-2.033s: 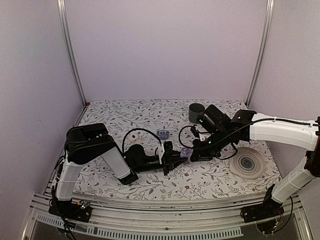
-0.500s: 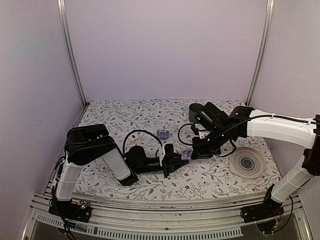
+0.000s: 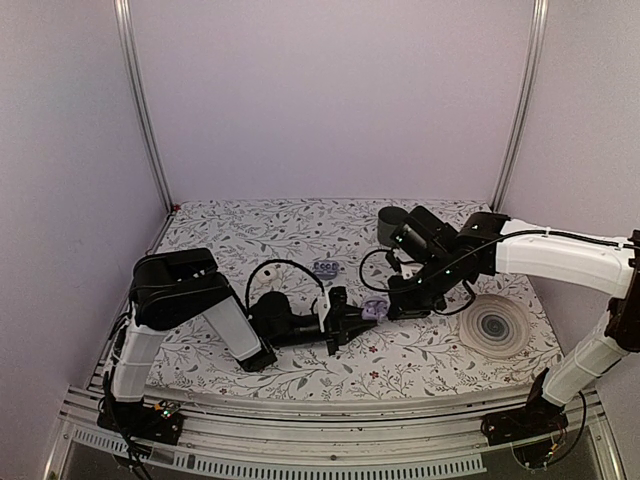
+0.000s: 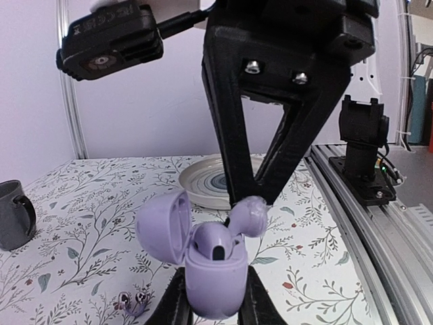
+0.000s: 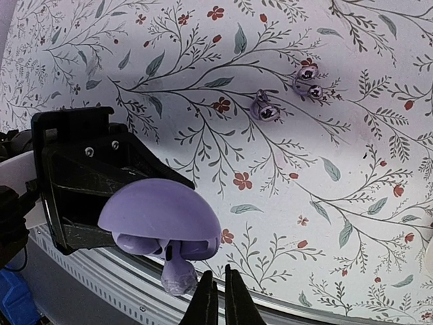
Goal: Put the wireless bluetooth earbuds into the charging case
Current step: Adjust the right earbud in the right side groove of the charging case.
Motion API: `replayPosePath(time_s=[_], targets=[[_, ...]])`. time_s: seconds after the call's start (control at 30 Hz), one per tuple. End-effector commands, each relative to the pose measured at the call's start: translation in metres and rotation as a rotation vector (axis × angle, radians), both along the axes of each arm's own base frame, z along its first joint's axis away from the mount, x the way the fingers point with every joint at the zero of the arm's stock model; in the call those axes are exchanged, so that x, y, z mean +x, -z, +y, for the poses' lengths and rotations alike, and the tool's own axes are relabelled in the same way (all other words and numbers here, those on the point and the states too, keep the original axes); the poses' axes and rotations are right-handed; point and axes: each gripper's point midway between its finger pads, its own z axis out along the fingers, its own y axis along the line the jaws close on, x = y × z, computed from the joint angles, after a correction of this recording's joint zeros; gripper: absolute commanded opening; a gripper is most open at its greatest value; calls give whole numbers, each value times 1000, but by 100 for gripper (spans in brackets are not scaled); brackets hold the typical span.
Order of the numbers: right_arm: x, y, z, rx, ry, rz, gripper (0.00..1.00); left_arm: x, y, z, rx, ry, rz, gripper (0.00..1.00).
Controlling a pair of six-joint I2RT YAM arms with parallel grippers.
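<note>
On the floral table (image 3: 250,235), left of the plate (image 3: 497,326) and nearer than the dark mug (image 3: 391,226), the left gripper (image 3: 355,320) is clamped on the charging case (image 4: 213,271), held upright at mid-table with its lid open. The right gripper (image 5: 218,301) has its jaws together directly above the case. An earbud (image 4: 248,217) sits at its fingertips over the open case; whether it is pinched cannot be confirmed.

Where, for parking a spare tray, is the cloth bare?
Bare cloth lies far left beyond the left arm, and in front, left of the plate. Crowded: the middle, where left pincer and right pincer meet at the charging case.
</note>
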Motion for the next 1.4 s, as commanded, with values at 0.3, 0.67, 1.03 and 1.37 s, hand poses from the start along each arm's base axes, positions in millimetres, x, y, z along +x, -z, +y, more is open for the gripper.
replayPosePath(time_s=[0.3,0.67,1.03,1.37], targets=[[-25,-3,1,28,-39,3,8,-5,-65,14,-257,-14,-133,0],[-19,-5,23,63,-32,-20,8,-2,-65,14,-258,-31,-128,0],[-5,-15,29,56,-4,-65,16,-4,-65,15,-254,-24,-135,0],[-4,-9,21,11,14,-56,16,-6,-67,15,-256,-19,-143,0]])
